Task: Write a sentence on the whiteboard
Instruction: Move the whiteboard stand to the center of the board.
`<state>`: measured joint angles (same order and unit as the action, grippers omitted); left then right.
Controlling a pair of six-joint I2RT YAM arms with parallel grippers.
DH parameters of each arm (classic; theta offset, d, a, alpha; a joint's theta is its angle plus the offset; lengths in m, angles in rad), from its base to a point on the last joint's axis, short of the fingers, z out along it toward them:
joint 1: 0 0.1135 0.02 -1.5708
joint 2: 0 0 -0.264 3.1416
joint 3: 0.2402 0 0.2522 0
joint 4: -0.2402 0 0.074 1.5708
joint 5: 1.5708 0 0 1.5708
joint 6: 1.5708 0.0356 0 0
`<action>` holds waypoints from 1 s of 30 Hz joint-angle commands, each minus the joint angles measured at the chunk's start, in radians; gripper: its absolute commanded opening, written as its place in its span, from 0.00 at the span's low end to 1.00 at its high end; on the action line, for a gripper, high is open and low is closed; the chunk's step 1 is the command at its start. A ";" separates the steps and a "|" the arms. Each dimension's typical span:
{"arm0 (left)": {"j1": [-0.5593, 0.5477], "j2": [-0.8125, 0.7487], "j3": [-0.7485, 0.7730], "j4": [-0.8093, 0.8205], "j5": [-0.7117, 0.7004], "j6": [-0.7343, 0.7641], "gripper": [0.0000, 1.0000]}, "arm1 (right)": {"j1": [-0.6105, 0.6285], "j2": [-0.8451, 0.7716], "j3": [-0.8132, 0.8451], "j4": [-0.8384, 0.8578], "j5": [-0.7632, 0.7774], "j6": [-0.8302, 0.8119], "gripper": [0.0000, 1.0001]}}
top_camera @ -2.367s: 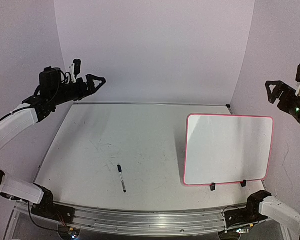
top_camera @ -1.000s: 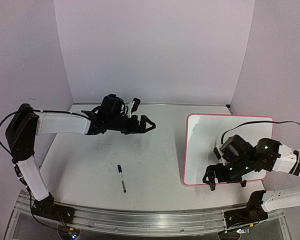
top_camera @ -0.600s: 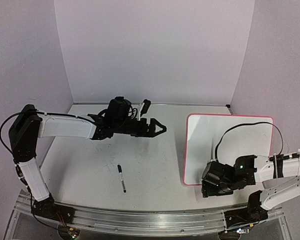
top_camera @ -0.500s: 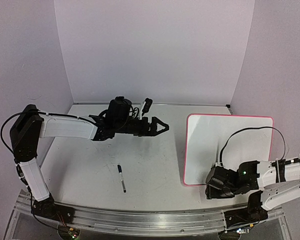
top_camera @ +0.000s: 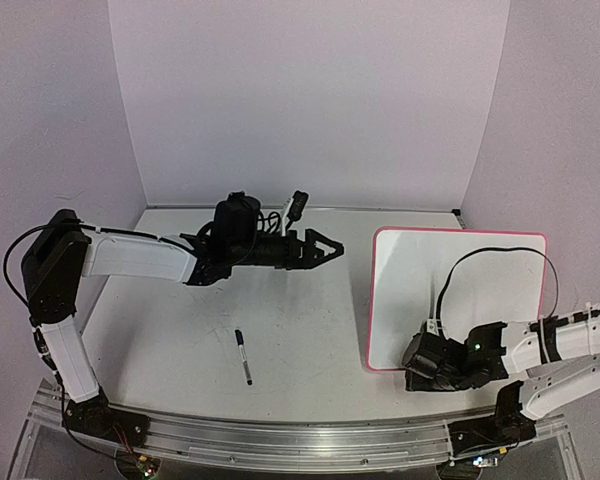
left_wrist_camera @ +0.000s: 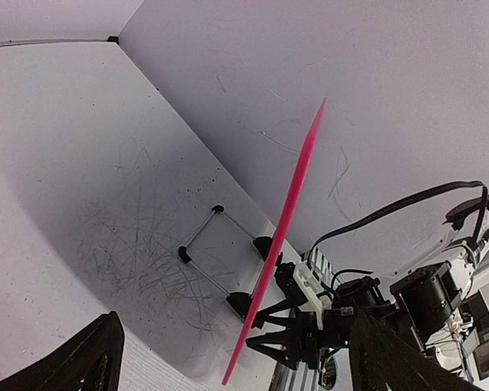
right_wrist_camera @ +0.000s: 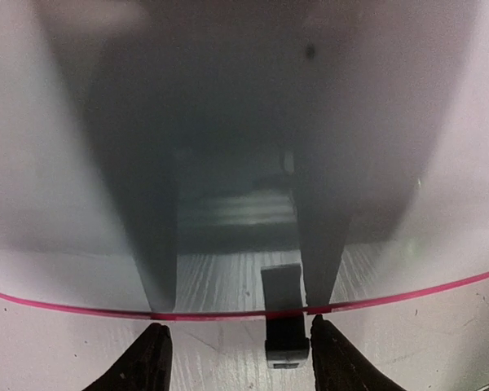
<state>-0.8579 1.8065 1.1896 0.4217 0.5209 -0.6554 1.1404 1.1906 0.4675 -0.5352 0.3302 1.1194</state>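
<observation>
The whiteboard (top_camera: 460, 290) leans upright at the right of the table on black clip feet. The left wrist view shows it edge-on as a pink line (left_wrist_camera: 287, 220). My right gripper (top_camera: 416, 366) is low at the board's near left corner. Its jaws stand partly apart at the pink bottom rim (right_wrist_camera: 81, 305), with one clip foot (right_wrist_camera: 285, 334) between the fingertips, close to the right one. My left gripper (top_camera: 332, 246) hangs open above the table's middle, pointing at the board and holding nothing. A black marker (top_camera: 242, 357) lies on the table, apart from both grippers.
The tabletop (top_camera: 180, 300) is scuffed and grey-white, with lilac walls on three sides. A wire stand (left_wrist_camera: 220, 261) props the board from behind. The metal base rail (top_camera: 280, 440) runs along the near edge.
My right arm came down from the right to the board's near left corner, and its jaws narrowed from wide open. My left arm swung in and reached right toward the board.
</observation>
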 commanded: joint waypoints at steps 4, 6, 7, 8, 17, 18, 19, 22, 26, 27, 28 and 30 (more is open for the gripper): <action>-0.003 -0.060 -0.030 0.056 -0.005 0.021 0.98 | 0.003 0.098 0.055 0.075 0.024 -0.008 0.49; -0.003 -0.065 -0.034 0.056 -0.009 0.023 0.98 | 0.003 0.109 0.052 0.099 0.021 -0.012 0.45; -0.003 -0.068 -0.035 0.056 -0.009 0.025 0.98 | 0.003 0.111 0.051 0.112 0.021 -0.016 0.43; -0.003 -0.072 -0.036 0.056 -0.008 0.027 0.98 | 0.002 0.113 0.051 0.123 0.021 -0.022 0.41; -0.001 -0.049 -0.037 0.056 -0.011 0.025 0.97 | 0.003 0.147 0.062 0.199 0.022 -0.073 0.20; 0.000 -0.042 -0.034 0.057 -0.012 0.020 0.97 | 0.003 0.156 0.070 0.206 0.024 -0.082 0.17; 0.003 -0.037 -0.033 0.057 -0.014 0.018 0.96 | 0.004 0.164 0.077 0.212 0.027 -0.091 0.14; 0.012 -0.040 -0.039 0.056 -0.027 0.012 0.96 | 0.005 0.187 0.100 0.236 0.036 -0.125 0.08; 0.031 -0.063 -0.062 0.056 -0.039 0.013 0.96 | 0.016 0.227 0.127 0.296 0.050 -0.186 0.01; 0.036 -0.070 -0.069 0.057 -0.040 0.015 0.96 | 0.020 0.238 0.131 0.318 0.053 -0.201 0.00; 0.042 -0.075 -0.078 0.057 -0.041 0.015 0.96 | 0.024 0.249 0.133 0.345 0.054 -0.218 0.00; 0.050 -0.086 -0.091 0.055 -0.042 0.014 0.96 | 0.038 0.281 0.142 0.395 0.064 -0.247 0.00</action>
<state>-0.8289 1.7790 1.1301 0.4457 0.4944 -0.6372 1.1465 1.4125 0.5473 -0.4552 0.3941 1.0292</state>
